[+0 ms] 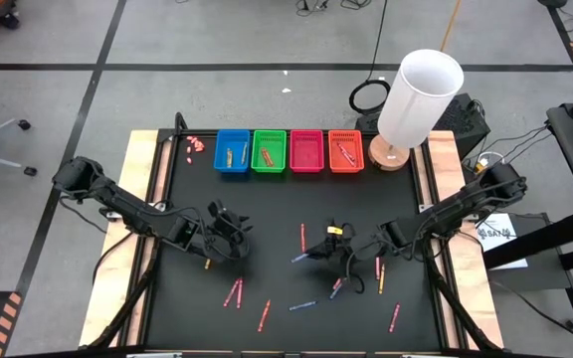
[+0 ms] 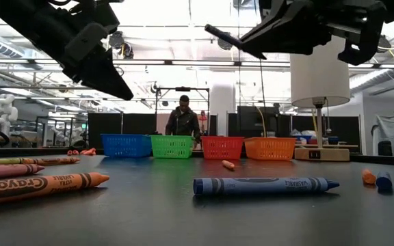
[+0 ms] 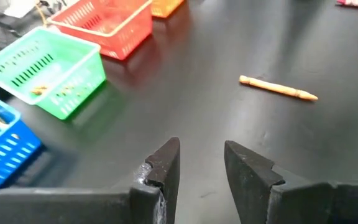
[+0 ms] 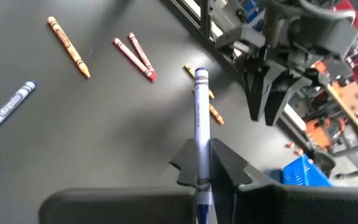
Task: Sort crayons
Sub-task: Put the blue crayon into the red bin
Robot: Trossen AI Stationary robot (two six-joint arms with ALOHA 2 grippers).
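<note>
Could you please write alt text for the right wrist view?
The right gripper has its fingers shut on a blue crayon that points out over a black table. Loose crayons lie below: another blue crayon, an orange one and two red ones. The left gripper hangs beyond.

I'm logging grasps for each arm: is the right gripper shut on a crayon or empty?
Shut on one. In the right wrist view the right gripper clamps a blue crayon between its fingers, with the crayon's end sticking out ahead.

Crayons (image 1: 302,305), red, orange and blue, lie scattered flat before the baskets (image 1: 288,151); one blue crayon (image 4: 201,124) is held aloft.
</note>
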